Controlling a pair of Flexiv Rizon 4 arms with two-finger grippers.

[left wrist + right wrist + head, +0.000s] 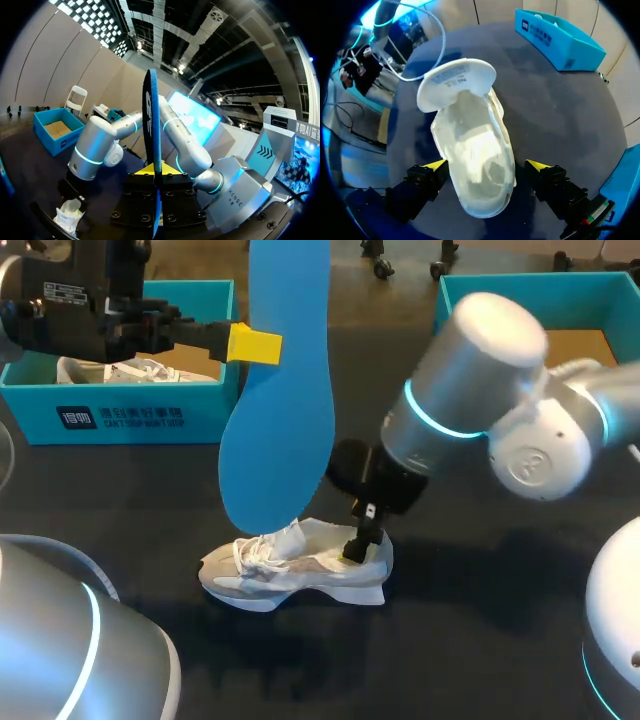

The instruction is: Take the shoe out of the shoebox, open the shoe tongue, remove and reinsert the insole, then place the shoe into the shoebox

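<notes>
The blue insole [280,390] is held upright by the left hand [255,345], its lower end over the white shoe [300,565] on the dark tabletop [480,640]. Only in the left wrist view is the insole seen edge-on, pinched between both yellow tips. Only in the right wrist view is the right hand [487,165] shown spread open astride the shoe's heel, the tongue [456,82] folded back

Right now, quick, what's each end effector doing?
Left end effector: closed on the blue insole.
Right end effector: open, straddling the shoe at its heel.
</notes>
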